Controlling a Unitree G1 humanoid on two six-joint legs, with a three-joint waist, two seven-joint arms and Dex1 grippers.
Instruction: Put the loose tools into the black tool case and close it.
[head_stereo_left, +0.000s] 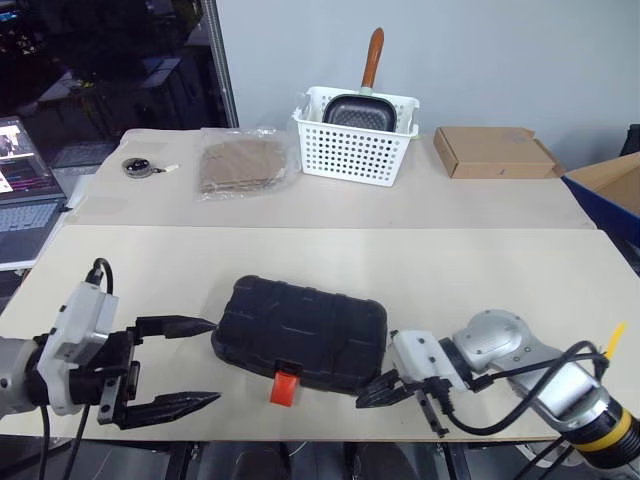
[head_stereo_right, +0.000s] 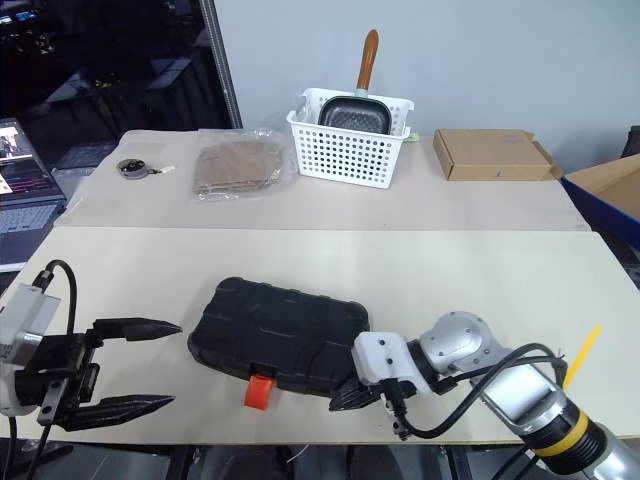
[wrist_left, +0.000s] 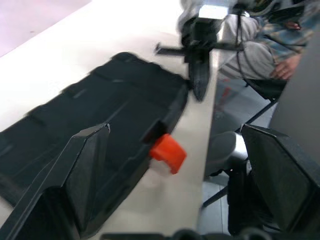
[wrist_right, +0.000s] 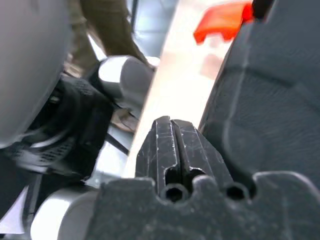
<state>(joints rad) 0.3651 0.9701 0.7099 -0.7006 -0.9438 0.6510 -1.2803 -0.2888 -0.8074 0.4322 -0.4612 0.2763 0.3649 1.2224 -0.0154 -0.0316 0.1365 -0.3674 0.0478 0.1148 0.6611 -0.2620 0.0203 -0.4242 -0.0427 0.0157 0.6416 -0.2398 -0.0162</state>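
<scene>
The black tool case (head_stereo_left: 300, 330) lies flat with its lid down near the table's front edge. Its orange latch (head_stereo_left: 285, 388) sticks out from the front side. The loose tools are out of view. My left gripper (head_stereo_left: 215, 362) hangs open just left of the case, one finger by the case's left end and the other over the table edge. My right gripper (head_stereo_left: 366, 399) is shut on nothing, its tips low beside the case's front right corner. In the right wrist view the closed fingers (wrist_right: 172, 145) lie alongside the case wall (wrist_right: 270, 115).
On the back table stand a white slotted basket (head_stereo_left: 355, 140) holding a pan, a flat cardboard box (head_stereo_left: 490, 152), a clear bag of brown sheets (head_stereo_left: 240, 165) and a small round grey item (head_stereo_left: 140, 167). A laptop (head_stereo_left: 20, 205) sits far left. A seated person (wrist_left: 270, 45) is beyond the front edge.
</scene>
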